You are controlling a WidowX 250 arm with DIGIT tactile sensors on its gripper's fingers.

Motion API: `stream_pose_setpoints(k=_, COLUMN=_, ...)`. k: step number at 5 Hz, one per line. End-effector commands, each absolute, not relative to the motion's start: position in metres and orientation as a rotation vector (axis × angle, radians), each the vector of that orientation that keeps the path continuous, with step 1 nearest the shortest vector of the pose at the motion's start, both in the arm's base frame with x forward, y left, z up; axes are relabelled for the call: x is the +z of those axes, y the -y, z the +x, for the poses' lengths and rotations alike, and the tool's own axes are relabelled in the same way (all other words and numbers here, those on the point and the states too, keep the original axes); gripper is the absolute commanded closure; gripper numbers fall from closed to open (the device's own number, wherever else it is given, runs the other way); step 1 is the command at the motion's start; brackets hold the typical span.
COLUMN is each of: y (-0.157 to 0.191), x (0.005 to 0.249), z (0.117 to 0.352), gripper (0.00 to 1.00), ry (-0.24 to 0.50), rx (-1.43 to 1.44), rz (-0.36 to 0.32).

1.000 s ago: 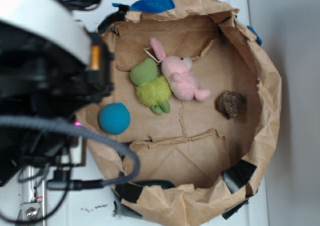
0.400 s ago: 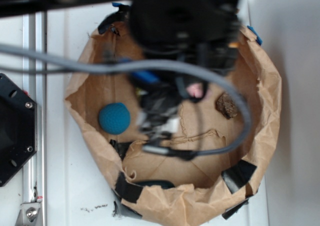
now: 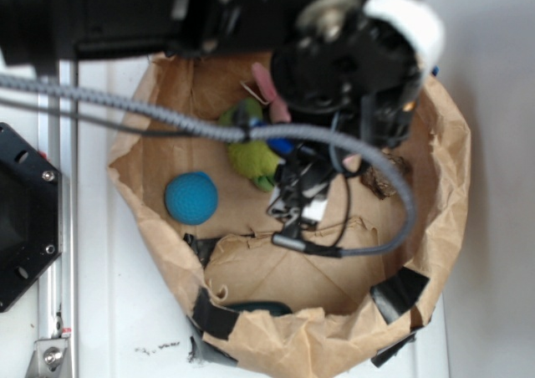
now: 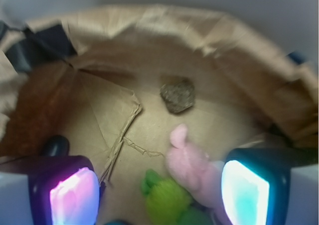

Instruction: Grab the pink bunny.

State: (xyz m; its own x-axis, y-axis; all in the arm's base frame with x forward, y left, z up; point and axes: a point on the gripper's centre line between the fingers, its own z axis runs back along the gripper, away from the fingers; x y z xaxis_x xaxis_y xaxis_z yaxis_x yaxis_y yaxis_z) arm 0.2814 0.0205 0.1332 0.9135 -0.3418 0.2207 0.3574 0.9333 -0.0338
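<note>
Pink bunny [image 4: 192, 168] lies below the hand's [image 4: 159, 190] spread fingers.

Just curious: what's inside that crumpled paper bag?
Paper bag holds a pink bunny, green plush, teal ball and brown lump. The arm covers most of the bunny from above.

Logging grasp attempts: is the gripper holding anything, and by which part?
Nothing is held. The gripper is open, with the pale-pink plush bunny and fuzzy green plush toy below its pads.

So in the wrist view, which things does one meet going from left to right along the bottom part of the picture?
Left finger pad, glowing pink → green plush toy → pink bunny → right finger pad, glowing teal.
</note>
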Motion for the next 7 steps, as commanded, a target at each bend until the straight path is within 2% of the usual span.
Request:
stream_pose_setpoints(k=1, y=-0.028, x=0.115, z=0.288, gripper=0.00, ry=0.214, rx=-0.394, rz=-0.046)
stream_pose_setpoints(k=3, y=-0.029, x=0.096, z=0.285, gripper=0.00, ry=0.188, rx=-0.398, rz=-0.066)
stream_pose_setpoints(k=5, y=-0.031, x=0.097, z=0.287, gripper=0.00, ry=0.199, rx=-0.291, rz=-0.079)
stream_pose_setpoints(k=7, y=-0.036, x=0.088, z=0.293, gripper=0.00, ry=0.208, rx=-0.244, rz=-0.045)
